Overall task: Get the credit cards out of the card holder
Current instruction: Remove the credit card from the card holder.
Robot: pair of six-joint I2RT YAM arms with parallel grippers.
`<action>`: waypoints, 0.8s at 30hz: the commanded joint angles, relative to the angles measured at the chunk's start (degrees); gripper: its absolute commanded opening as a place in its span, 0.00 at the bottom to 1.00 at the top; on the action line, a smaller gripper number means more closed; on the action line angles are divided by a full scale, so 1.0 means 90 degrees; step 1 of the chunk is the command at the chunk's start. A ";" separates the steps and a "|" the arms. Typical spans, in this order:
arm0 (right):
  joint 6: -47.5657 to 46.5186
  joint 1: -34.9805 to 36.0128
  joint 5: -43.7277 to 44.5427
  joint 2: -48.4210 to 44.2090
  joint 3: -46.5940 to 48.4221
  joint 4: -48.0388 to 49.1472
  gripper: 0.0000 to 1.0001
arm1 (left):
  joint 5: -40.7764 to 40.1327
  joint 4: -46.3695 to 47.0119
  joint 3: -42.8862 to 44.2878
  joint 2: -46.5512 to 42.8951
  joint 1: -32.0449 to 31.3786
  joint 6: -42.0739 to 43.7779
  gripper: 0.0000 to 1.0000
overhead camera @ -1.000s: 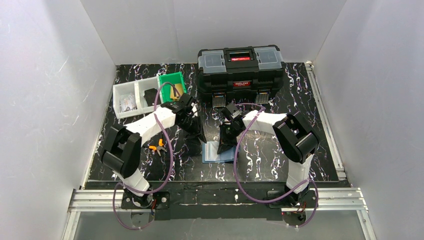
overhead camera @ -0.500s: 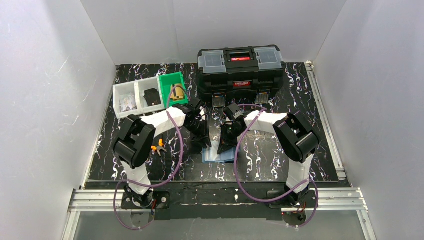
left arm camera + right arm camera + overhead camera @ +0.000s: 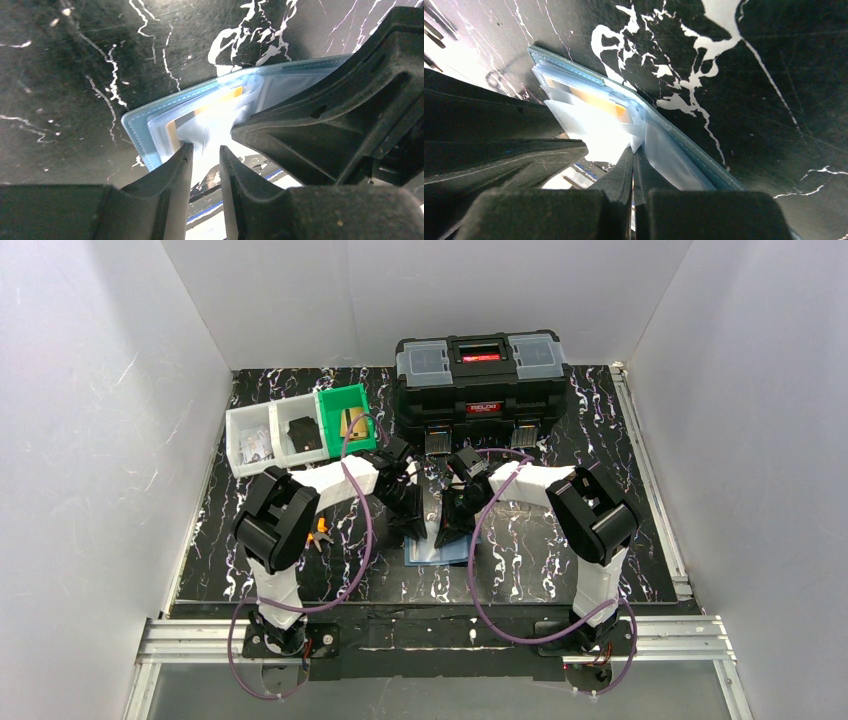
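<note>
Marbled table [image 3: 610, 540]: left pincer [image 3: 205, 148] slightly apart, right pincer [image 3: 633, 151] together; toolbox label [image 3: 483, 408] unreadable.

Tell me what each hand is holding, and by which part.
The right hand pinches the wallet by a clear inner sleeve. The left hand is slightly open at the orange card's pocket; no grip shows.

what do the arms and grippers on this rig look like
The left arm and right arm both have white links between bulky black joint housings. A purple cable loops loosely alongside each. The left gripper and right gripper are matte black moulded plastic, with jaws that taper to narrow tips.
</note>
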 commanded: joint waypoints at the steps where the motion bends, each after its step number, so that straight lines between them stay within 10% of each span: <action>1: -0.0216 0.0109 0.0999 0.0555 -0.0375 -0.0069 0.01 | 0.0070 0.0004 0.0114 0.0244 -0.0111 0.0056 0.24; 10: -0.0227 0.0083 0.0951 0.0309 -0.0317 -0.0094 0.01 | 0.0142 0.0235 0.0089 0.0174 -0.0118 -0.0296 0.00; 24: -0.0385 0.0039 0.1691 -0.1259 0.0306 -0.1249 0.44 | -0.0295 -0.0154 0.0105 -0.0299 -0.0129 -0.0438 0.00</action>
